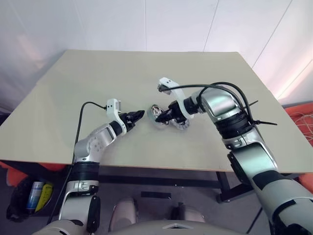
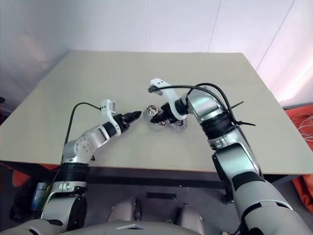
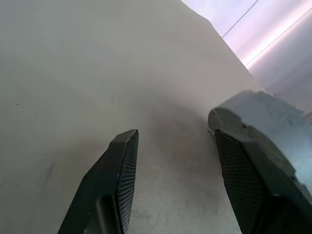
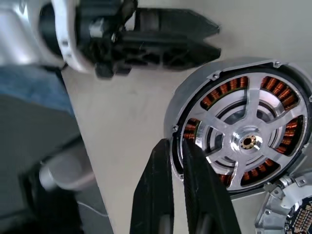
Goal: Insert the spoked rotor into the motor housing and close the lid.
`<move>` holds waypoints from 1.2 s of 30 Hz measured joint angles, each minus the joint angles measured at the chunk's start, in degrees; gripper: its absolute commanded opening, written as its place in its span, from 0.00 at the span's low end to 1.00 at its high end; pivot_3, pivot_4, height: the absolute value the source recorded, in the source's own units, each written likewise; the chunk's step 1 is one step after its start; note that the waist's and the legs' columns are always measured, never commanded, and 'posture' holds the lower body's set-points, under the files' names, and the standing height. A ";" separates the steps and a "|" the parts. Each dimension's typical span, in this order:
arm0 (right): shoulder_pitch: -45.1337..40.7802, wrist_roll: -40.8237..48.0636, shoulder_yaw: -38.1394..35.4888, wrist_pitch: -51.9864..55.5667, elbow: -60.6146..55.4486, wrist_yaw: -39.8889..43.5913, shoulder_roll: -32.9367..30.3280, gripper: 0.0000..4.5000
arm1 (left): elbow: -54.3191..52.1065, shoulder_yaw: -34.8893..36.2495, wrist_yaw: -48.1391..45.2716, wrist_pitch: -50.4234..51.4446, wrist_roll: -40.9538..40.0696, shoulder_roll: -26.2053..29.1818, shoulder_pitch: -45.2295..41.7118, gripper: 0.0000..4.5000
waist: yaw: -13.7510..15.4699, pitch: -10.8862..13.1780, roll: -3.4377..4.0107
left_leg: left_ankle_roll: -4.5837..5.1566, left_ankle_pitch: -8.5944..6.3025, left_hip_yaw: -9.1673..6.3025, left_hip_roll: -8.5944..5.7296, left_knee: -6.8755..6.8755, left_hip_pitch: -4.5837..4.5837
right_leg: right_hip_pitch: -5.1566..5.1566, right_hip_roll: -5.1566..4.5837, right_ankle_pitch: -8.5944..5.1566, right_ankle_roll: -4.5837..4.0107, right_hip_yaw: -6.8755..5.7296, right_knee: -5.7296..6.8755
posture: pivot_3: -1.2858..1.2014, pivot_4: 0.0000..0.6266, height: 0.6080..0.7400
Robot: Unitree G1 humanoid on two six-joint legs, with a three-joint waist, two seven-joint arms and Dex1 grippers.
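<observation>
The motor housing (image 4: 195,83) is a round grey case with copper windings, seen tilted near the table's middle (image 1: 156,111). The spoked rotor (image 4: 246,141) sits inside it, silver spokes and hub over the windings. My right gripper (image 4: 175,144) is shut on the housing's rim, one finger outside and one over the windings. The lid (image 1: 181,125) lies flat on the table just right of the housing, and its edge shows in the right wrist view (image 4: 287,214). My left gripper (image 1: 139,116) hovers open just left of the housing with nothing between its fingers (image 3: 122,161).
The beige table (image 1: 98,78) has wide bare areas behind and to both sides. A black cable (image 1: 83,117) loops off the left arm over the front left. A white wall stands behind the table. Orange items and a can (image 1: 34,193) lie on the floor beside it.
</observation>
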 measured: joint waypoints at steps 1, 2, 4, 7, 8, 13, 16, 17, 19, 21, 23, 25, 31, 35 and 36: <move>-0.06 0.73 -0.54 1.97 0.01 -1.66 0.70 0.00 | -0.48 0.27 0.20 0.08 -0.06 0.22 0.31 0.59 | 0.07 0.00 0.00 | -0.02 0.01 0.00 -0.01 -0.04 0.00 | 0.00 0.00 0.00 0.00 0.00 -0.04 | 0.52 0.00 1.00; -0.06 1.35 -0.96 3.81 0.07 -3.42 1.45 0.00 | -1.02 0.59 0.45 0.32 -0.10 0.50 0.59 0.59 | 0.09 0.00 0.00 | -0.06 0.03 0.00 -0.03 -0.09 0.00 | 0.00 0.00 0.01 0.01 0.00 -0.08 | 0.52 0.00 1.00; -0.05 2.42 -1.19 6.14 0.14 -5.96 2.26 0.00 | -1.57 1.12 0.68 0.54 -0.25 0.76 0.70 0.59 | 0.15 0.00 0.00 | -0.15 0.09 -0.01 -0.05 -0.23 0.00 | -0.01 0.00 0.01 0.02 0.00 -0.17 | 0.52 0.00 1.00; -0.03 4.08 -2.71 7.21 1.00 -10.22 4.01 0.00 | -3.00 1.42 1.23 1.08 -0.80 0.99 1.25 0.59 | 0.10 0.00 0.00 | -0.24 0.13 -0.01 -0.06 -0.39 0.08 | -0.01 0.01 0.02 0.05 0.00 -0.24 | 0.52 0.00 1.00; -0.04 4.27 -3.23 7.18 1.97 -11.64 4.90 0.00 | -3.34 1.47 1.36 1.14 -0.91 1.04 1.33 0.59 | 0.05 0.00 0.00 | -0.28 0.14 -0.01 -0.05 -0.43 0.10 | -0.01 0.02 0.02 0.05 0.00 -0.25 | 0.52 0.00 1.00; 0.02 5.23 -5.80 5.86 6.18 -18.53 9.59 0.00 | -4.28 2.48 2.25 1.69 -1.44 1.60 1.72 0.59 | -0.12 0.00 0.00 | -0.36 0.18 -0.03 -0.06 -0.52 0.16 | 0.03 0.04 0.02 0.06 0.00 -0.29 | 0.52 0.00 1.00; 0.29 6.10 -5.98 4.65 7.20 -20.90 10.48 0.00 | -4.38 2.88 2.44 1.93 -1.56 2.14 2.05 0.59 | -0.09 0.00 0.00 | -0.37 0.17 -0.04 -0.09 -0.52 0.26 | 0.15 0.03 0.04 0.11 0.00 -0.33 | 0.52 0.00 1.00; 0.37 6.37 -6.00 4.33 7.51 -21.29 10.63 0.00 | -4.49 2.95 2.48 2.05 -1.65 2.16 2.07 0.59 | -0.10 0.00 0.00 | -0.39 0.18 -0.04 -0.09 -0.52 0.30 | 0.19 0.03 0.05 0.14 0.01 -0.33 | 0.52 0.00 1.00; 0.62 7.25 -6.04 3.52 8.14 -22.10 10.72 0.16 | -4.71 2.96 2.55 2.16 -1.76 2.17 2.07 0.59 | -0.12 0.00 0.00 | -0.46 0.22 -0.05 -0.08 -0.53 0.40 | 0.25 0.03 0.06 0.17 0.02 -0.32 | 0.52 0.00 1.00; 1.03 7.80 -6.02 3.13 9.26 -22.63 10.80 0.29 | -4.85 2.96 2.60 2.18 -1.88 2.18 2.07 0.59 | -0.12 0.00 0.00 | -0.58 0.29 -0.05 -0.08 -0.59 0.43 | 0.24 0.03 0.07 0.20 0.03 -0.32 | 0.52 0.00 1.00; 1.30 8.17 -5.87 2.49 9.98 -23.19 10.78 0.44 | -4.87 3.00 2.79 2.19 -1.89 2.27 2.07 0.59 | -0.12 0.00 0.00 | -0.71 0.37 -0.05 -0.08 -0.69 0.43 | 0.20 0.04 0.09 0.23 0.04 -0.32 | 0.52 0.00 1.00; 1.30 8.77 -5.70 1.96 9.94 -23.18 10.69 0.60 | -4.87 3.05 2.82 2.19 -1.91 2.34 2.07 0.59 | -0.12 0.00 0.00 | -0.85 0.46 -0.05 -0.10 -0.86 0.46 | 0.18 0.04 0.10 0.23 0.04 -0.33 | 0.52 0.00 1.00; 1.28 12.25 -5.50 2.23 7.76 -22.50 10.34 0.98 | -4.84 3.06 2.81 2.18 -1.93 2.53 2.06 0.59 | -0.04 0.00 -0.01 | -1.05 0.58 -0.10 -0.13 -1.20 0.47 | 0.12 0.12 0.18 0.35 0.03 -0.40 | 0.52 0.00 1.00; -0.12 14.43 -6.61 -0.95 5.46 -21.47 8.86 0.98 | -4.72 2.77 2.51 2.17 -1.89 2.61 1.89 0.59 | 0.02 0.00 0.00 | -1.04 0.58 -0.11 -0.12 -1.22 0.45 | 0.11 0.14 0.18 0.36 0.04 -0.42 | 0.52 0.00 1.00; -0.55 14.63 -6.80 -2.79 4.95 -21.00 8.11 0.98 | -4.67 2.53 2.27 2.17 -1.88 2.62 1.83 0.59 | 0.11 0.00 -0.01 | -1.04 0.58 -0.11 -0.13 -1.22 0.45 | 0.11 0.14 0.18 0.36 0.04 -0.43 | 0.52 0.00 1.00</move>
